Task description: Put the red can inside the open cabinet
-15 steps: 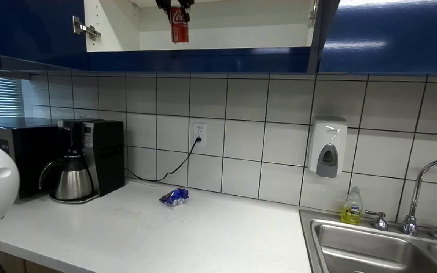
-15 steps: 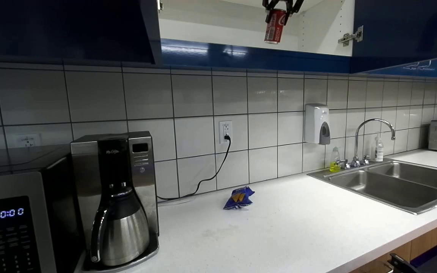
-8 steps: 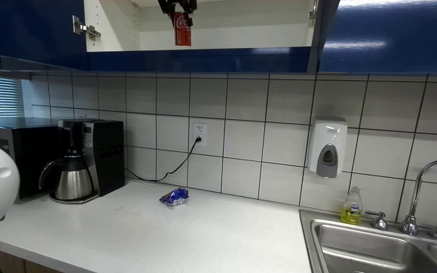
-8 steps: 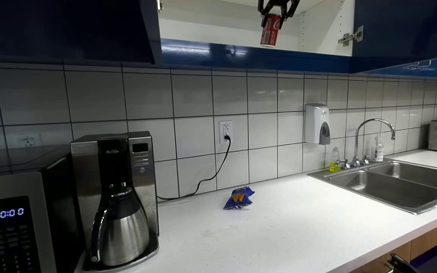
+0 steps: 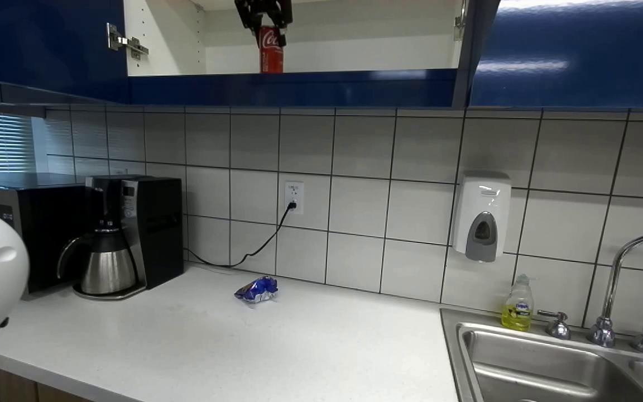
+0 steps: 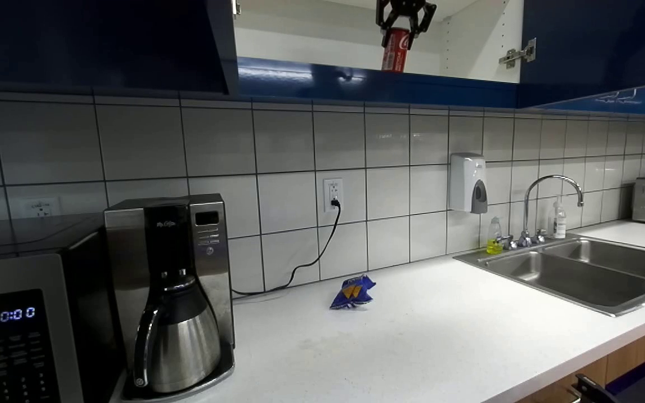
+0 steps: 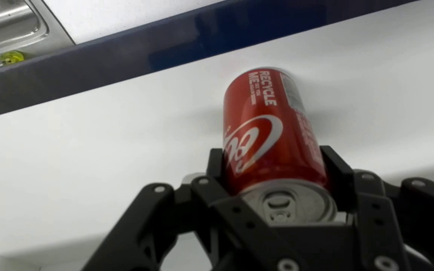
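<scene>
Red can [image 7: 269, 113] inside the open cabinet [image 5: 355, 44], jaws of the gripper [image 7: 273, 165] clamped on its sides near the top. Base hidden behind the blue lip [image 5: 321, 88] in both exterior views; contact with the cabinet floor [image 7: 100, 150]: cannot tell. On the counter [image 5: 321, 346] below: blue packet [image 5: 257, 289] near the far wall [image 5: 355, 206], coffee maker [image 5: 157, 234] left, sink [image 5: 458, 354] right.
</scene>
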Robot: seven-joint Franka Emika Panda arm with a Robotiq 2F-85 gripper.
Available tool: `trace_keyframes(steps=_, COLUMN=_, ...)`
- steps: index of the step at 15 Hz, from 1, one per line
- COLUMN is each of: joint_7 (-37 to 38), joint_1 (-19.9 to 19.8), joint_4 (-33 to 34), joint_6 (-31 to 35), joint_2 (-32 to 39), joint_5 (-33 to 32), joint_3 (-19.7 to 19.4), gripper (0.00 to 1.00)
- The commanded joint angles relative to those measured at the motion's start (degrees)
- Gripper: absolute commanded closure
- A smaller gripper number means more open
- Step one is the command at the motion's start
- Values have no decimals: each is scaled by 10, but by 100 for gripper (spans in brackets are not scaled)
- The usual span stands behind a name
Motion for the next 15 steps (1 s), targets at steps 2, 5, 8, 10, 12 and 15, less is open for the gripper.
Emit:
trace_keyframes(steps=2, joint_7=23, joint_1=2, joint_4=60, joint_6=-42, joint_2=32, joint_5=-14, joint_3=4, gripper=61)
trace_keyframes(steps=5, joint_7=25, joint_1=4, joint_4=80, joint_6=-67, joint_2=46, joint_5=-17, joint_3=4, gripper=61)
trace_keyframes(steps=8, joint_7=28, joint_1=6, joint_4=100, joint_6=-83, joint_2=59, joint_5=-22, joint_3=3, gripper=61)
trace_keyframes(steps=10, joint_7=28, joint_1=7, joint_4=111, joint_6=-90, joint_2=66, joint_5=-24, joint_3=3, gripper=61)
trace_keyframes(steps=12, joint_7=30, joint_1=8, joint_4=119, joint_6=-95, joint_2=72, joint_5=-25, joint_3=2, gripper=61)
trace_keyframes(steps=15, joint_7=31, joint_1=9, joint_4=131, joint_6=-102, joint_2=80, joint_5=-28, joint_3=2, gripper=61)
